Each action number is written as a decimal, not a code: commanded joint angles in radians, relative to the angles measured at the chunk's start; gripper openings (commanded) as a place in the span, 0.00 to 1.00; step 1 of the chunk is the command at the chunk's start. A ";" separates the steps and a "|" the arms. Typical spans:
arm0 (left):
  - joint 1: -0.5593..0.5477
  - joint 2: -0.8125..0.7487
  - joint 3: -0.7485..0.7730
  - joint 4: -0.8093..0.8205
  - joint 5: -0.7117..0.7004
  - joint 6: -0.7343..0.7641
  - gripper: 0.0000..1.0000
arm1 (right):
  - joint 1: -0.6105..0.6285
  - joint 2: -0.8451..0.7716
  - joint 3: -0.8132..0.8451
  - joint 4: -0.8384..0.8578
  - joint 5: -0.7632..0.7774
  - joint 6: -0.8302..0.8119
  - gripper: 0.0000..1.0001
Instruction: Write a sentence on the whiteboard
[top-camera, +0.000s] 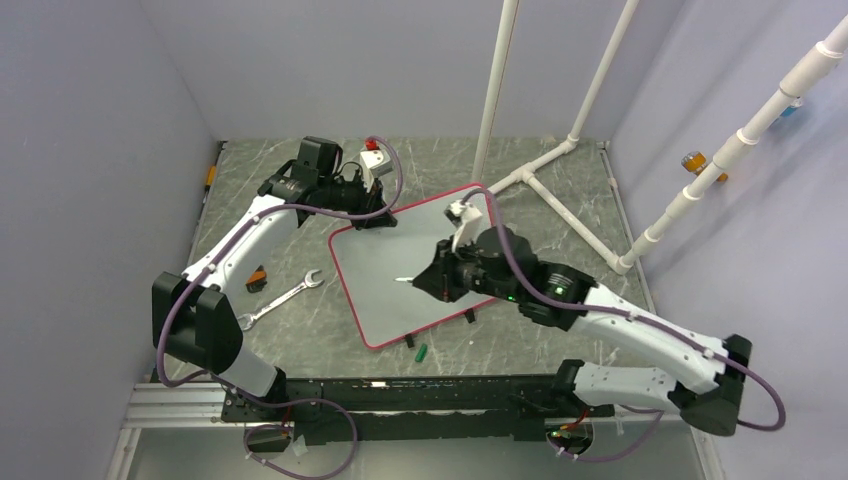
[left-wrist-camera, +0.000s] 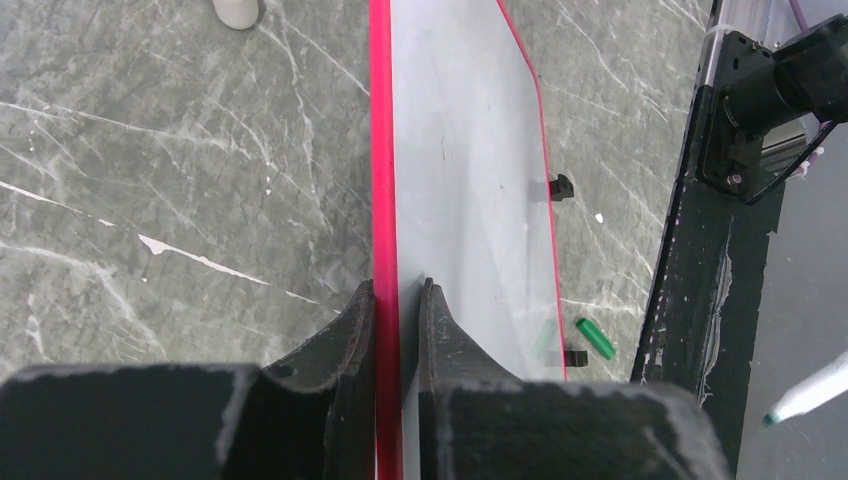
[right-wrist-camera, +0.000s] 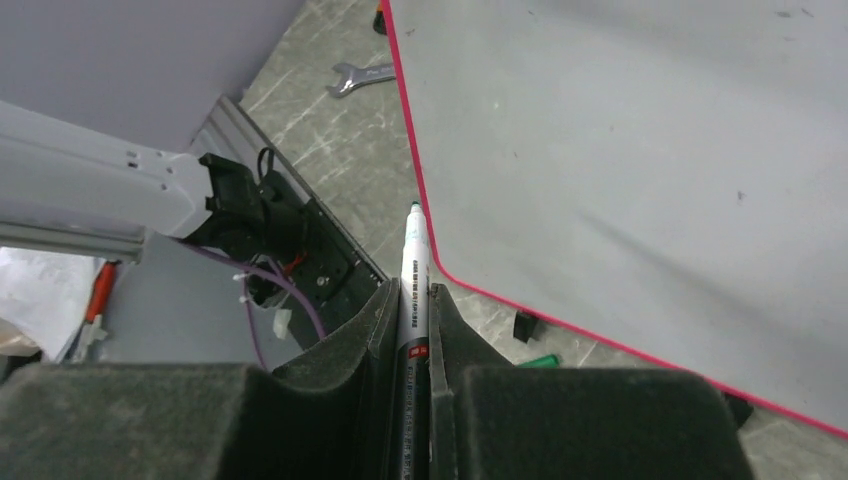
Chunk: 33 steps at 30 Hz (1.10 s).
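Observation:
The whiteboard (top-camera: 400, 250) lies slanted at mid-table, white with a thin red frame and black clip feet (left-wrist-camera: 562, 186). Its face (right-wrist-camera: 650, 150) is blank, and no sentence shows on it. My left gripper (left-wrist-camera: 398, 290) is shut on the board's red frame at its far left edge (top-camera: 375, 215). My right gripper (right-wrist-camera: 413, 288) is shut on a white marker (right-wrist-camera: 414, 250) with its cap off. The marker's tip (top-camera: 400, 279) points left over the board's left-middle part. I cannot tell whether it touches the surface.
A green marker cap (top-camera: 422, 351) lies on the marble table just in front of the board. A wrench (top-camera: 280, 298) and a small orange-black object (top-camera: 257, 280) lie to the left. White pipes (top-camera: 540, 170) stand behind the board and to the right.

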<state>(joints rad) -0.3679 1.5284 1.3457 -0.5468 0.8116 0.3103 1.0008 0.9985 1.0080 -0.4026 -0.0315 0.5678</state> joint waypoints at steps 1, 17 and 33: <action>-0.010 -0.021 -0.017 0.021 -0.100 0.109 0.00 | 0.047 0.103 0.089 0.129 0.095 -0.061 0.00; -0.011 -0.034 -0.029 0.023 -0.118 0.104 0.00 | 0.153 0.342 0.160 0.374 0.202 -0.130 0.00; -0.011 -0.040 -0.037 0.027 -0.127 0.099 0.00 | 0.240 0.427 0.157 0.448 0.504 -0.151 0.00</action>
<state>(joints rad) -0.3706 1.5116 1.3304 -0.5362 0.7952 0.3088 1.2362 1.4239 1.1473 -0.0277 0.3786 0.4263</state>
